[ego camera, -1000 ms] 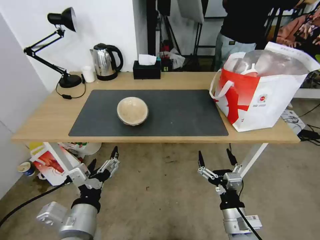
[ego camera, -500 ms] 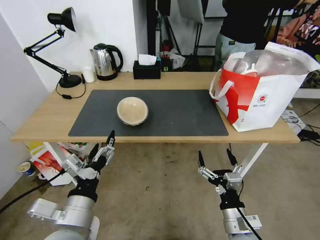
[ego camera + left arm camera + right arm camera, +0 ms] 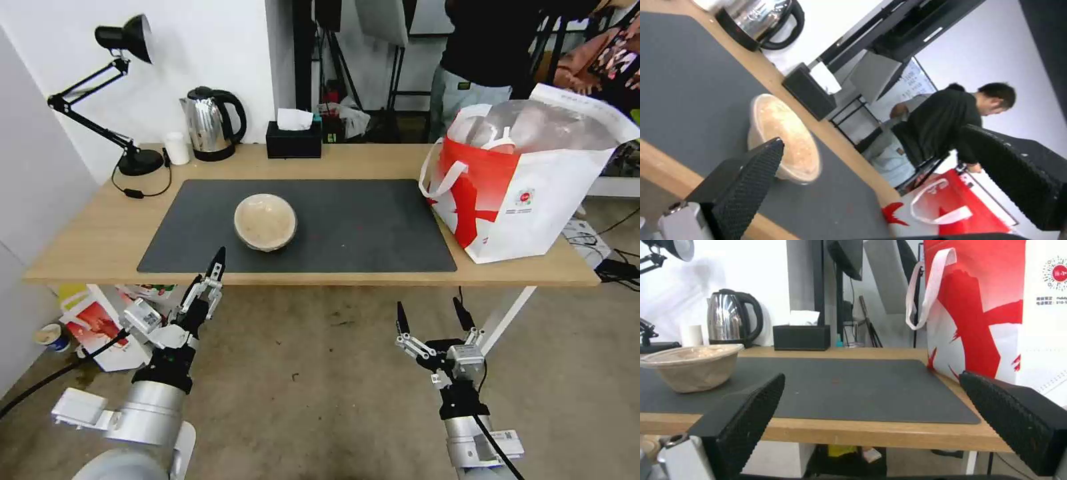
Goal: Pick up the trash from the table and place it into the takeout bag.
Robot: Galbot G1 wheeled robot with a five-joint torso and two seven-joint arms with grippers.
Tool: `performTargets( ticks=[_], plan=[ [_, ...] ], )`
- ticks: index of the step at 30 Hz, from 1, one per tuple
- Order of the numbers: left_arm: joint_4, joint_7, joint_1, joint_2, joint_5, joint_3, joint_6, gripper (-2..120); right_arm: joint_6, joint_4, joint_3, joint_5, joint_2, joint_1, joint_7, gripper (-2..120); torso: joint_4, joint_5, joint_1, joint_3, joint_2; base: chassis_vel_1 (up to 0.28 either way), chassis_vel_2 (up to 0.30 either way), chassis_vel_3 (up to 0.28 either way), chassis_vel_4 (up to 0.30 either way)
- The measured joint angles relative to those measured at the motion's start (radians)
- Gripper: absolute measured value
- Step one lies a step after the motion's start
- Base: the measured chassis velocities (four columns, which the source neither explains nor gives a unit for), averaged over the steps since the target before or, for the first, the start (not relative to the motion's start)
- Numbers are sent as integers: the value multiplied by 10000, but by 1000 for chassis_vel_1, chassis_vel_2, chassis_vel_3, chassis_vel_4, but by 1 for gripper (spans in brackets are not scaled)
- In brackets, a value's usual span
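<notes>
A beige paper bowl stands upright on the dark grey mat of the light-wood table, left of the middle. The white-and-red takeout bag stands open at the table's right end. My left gripper is open, raised in front of the table's front edge, just in front and left of the bowl. From the left wrist, the bowl lies ahead between the open fingers. My right gripper is open in front of the table edge, facing the mat, with the bowl and the bag to either side.
Along the back edge stand a black desk lamp, a small white cup, a steel kettle and a black tissue box. A red-and-white carton sits on the floor under the table's left end. Cables lie on the floor at right.
My left gripper has risen and moved forward to the table's front edge, nearer the bowl. The right gripper, bowl and bag have not moved.
</notes>
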Motion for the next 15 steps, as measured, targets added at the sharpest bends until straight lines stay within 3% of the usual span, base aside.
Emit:
performTargets(
  ticks=[6, 11, 13, 15],
  plan=[
    [0, -740, -914, 211, -1020, -300, 570, 100, 0, 0, 0, 0, 0, 0, 0, 100, -1, -1, 0, 0, 0, 0, 0, 0, 0],
    [-1, -1144, -1273, 358, -1249, -421, 1033, 100, 0, 0, 0, 0, 0, 0, 0, 100, -1, 0, 0, 0, 0, 0, 0, 0, 0],
    [0, -1768, -1476, 487, -1359, -562, 1499, 100, 0, 0, 0, 0, 0, 0, 0, 100, 1, -1, 0, 0, 0, 0, 0, 0, 0],
    [0, -1961, -1574, 555, -1473, -639, 1689, 100, 0, 0, 0, 0, 0, 0, 0, 100, 0, -1, 0, 0, 0, 0, 0, 0, 0]
  ],
)
